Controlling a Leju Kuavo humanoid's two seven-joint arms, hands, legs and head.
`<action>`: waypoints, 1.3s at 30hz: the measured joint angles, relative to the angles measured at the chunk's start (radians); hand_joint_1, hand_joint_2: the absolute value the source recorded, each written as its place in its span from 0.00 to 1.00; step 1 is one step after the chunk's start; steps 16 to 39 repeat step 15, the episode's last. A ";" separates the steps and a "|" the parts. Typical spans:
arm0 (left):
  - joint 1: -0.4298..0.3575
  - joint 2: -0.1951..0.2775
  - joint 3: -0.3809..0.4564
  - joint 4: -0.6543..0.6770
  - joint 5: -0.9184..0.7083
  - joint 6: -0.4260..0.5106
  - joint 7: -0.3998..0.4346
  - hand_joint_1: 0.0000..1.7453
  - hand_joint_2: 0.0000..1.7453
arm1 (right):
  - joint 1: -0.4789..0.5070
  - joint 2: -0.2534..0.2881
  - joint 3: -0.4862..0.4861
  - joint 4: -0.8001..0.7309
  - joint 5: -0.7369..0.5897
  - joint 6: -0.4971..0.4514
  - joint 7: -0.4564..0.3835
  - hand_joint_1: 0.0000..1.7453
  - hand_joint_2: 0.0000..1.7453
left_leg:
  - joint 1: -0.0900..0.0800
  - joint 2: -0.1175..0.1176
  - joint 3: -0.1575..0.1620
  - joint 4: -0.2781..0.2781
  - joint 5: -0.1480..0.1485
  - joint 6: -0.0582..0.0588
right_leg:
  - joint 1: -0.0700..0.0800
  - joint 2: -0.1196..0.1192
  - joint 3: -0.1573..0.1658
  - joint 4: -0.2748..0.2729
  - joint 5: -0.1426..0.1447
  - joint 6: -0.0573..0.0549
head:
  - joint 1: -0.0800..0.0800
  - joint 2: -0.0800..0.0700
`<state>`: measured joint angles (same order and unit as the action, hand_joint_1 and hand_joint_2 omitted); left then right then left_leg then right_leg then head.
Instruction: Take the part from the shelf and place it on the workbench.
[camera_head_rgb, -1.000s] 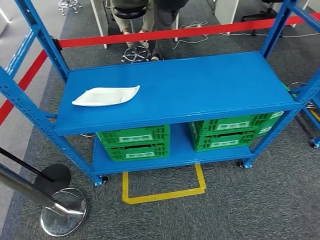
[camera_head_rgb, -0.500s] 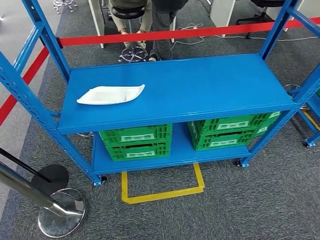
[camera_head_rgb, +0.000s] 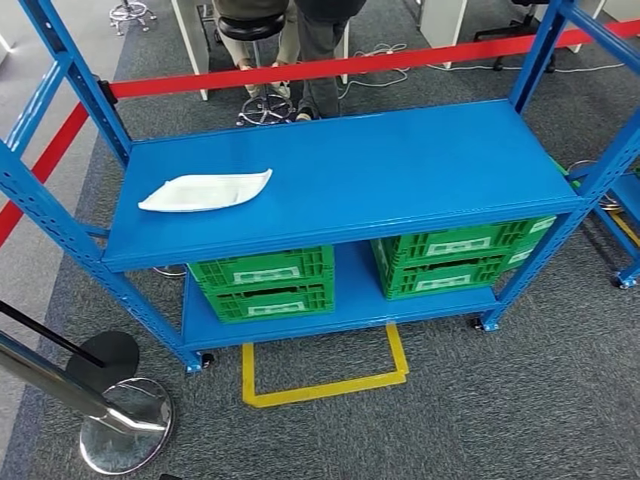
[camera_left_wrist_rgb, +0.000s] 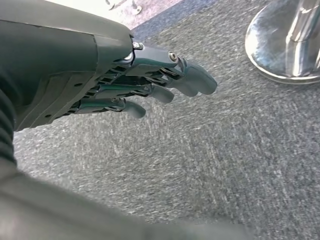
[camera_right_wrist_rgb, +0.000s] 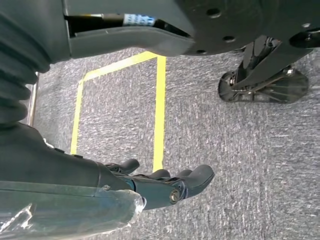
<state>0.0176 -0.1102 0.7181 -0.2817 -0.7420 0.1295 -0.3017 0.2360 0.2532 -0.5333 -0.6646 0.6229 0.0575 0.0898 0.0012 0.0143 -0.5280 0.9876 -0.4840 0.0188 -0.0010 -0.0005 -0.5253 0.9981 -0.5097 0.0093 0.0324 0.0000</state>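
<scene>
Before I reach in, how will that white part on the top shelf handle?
The white part looks thin and shallow, so probably light and somewhat flexible. It lies flat on the smooth blue shelf, so it may slide rather than lift when pushed. Its low edges give fingers little to catch.

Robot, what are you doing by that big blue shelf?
The robot stands facing the blue shelf, where a flat white part lies on the top level, toward its left end. Nothing is holding it yet. The left robot hand and the right robot hand both hang over the grey carpet, holding nothing. Four green crates sit on the lower level, and a person stands behind the red barrier tape.
</scene>
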 joint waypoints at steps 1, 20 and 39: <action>0.004 0.003 -0.020 -0.003 0.021 -0.003 0.008 0.00 0.50 | -0.002 -0.007 0.014 0.007 -0.017 -0.001 -0.002 0.00 0.75 | 0.001 0.000 0.000 -0.001 0.000 -0.006 | 0.001 0.000 0.000 0.000 0.000 0.000 | 0.000 0.000; 0.053 0.043 -0.287 -0.038 0.306 -0.052 0.123 0.00 0.00 | -0.032 -0.099 0.210 0.097 -0.257 -0.022 -0.036 0.00 0.00 | -0.003 0.000 0.000 0.001 -0.001 -0.015 | -0.003 0.000 0.000 0.000 0.000 0.000 | 0.001 0.000; 0.053 0.043 -0.287 -0.038 0.306 -0.052 0.123 0.00 0.00 | -0.032 -0.099 0.210 0.097 -0.257 -0.022 -0.036 0.00 0.00 | -0.003 0.000 0.000 0.001 -0.001 -0.015 | -0.003 0.000 0.000 0.000 0.000 0.000 | 0.001 0.000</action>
